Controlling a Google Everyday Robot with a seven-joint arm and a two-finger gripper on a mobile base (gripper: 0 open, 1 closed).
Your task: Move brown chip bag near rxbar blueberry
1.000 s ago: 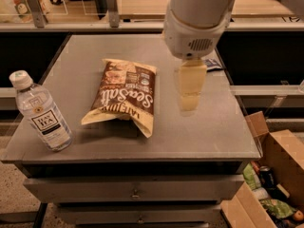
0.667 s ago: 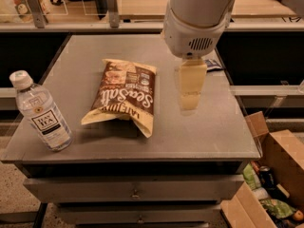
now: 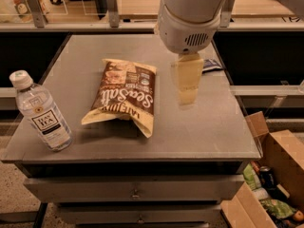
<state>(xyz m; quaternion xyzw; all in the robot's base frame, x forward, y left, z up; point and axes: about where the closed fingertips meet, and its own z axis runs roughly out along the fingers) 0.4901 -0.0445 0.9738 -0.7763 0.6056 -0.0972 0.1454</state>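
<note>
The brown chip bag (image 3: 124, 95) lies flat near the middle of the grey table (image 3: 199, 132), with white "Sea Salt" lettering showing upside down. The rxbar blueberry (image 3: 211, 65) is a small dark blue bar at the table's right side, mostly hidden behind my arm. My gripper (image 3: 187, 85) hangs from the white arm just right of the bag, above the table between bag and bar. Its cream fingers (image 3: 188, 77) point down.
A clear water bottle (image 3: 42, 113) with a white cap stands at the table's front left. An open cardboard box (image 3: 273, 175) with items sits on the floor to the right. A counter with posts runs behind the table.
</note>
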